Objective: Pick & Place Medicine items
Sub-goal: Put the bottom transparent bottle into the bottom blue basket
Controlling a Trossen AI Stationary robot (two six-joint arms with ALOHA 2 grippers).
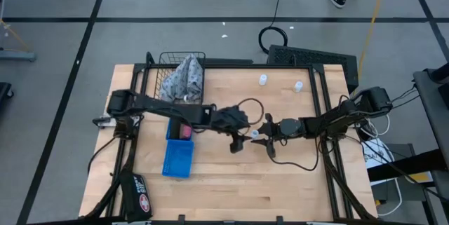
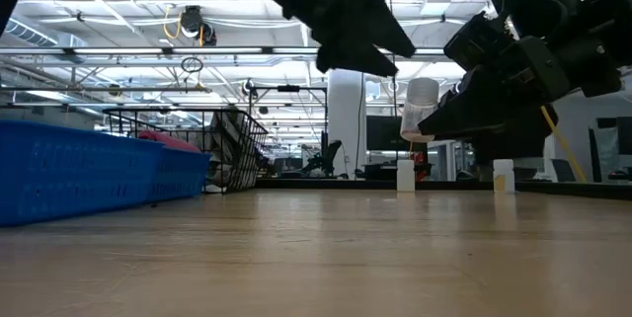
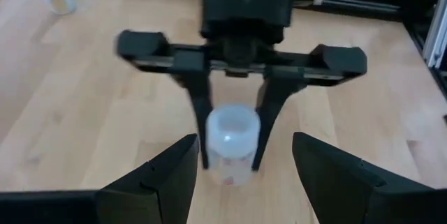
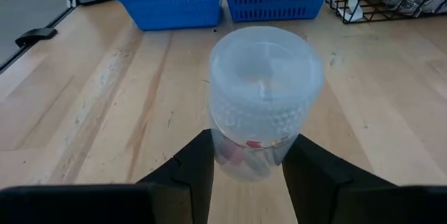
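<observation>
My right gripper is shut on a small white round bottle above the middle of the table; the bottle also shows in the low view. My left gripper is open and empty just to the left of it, facing it, its fingers short of the bottle. Two more white bottles stand upright on the far part of the table. A pink item lies in a blue tray. I see no black container. My right gripper pinches the bottle's lower body between its two fingers, below the ribbed white cap. The fingers come about level from the table's right. The bottle is roughly upright, cap up, lifted clear of the table.
A second blue tray lies in front of the first, left of centre. A wire basket with a grey patterned cloth bundle stands at the far left. A black cable trails on the table. Bare wood lies toward the near edge.
</observation>
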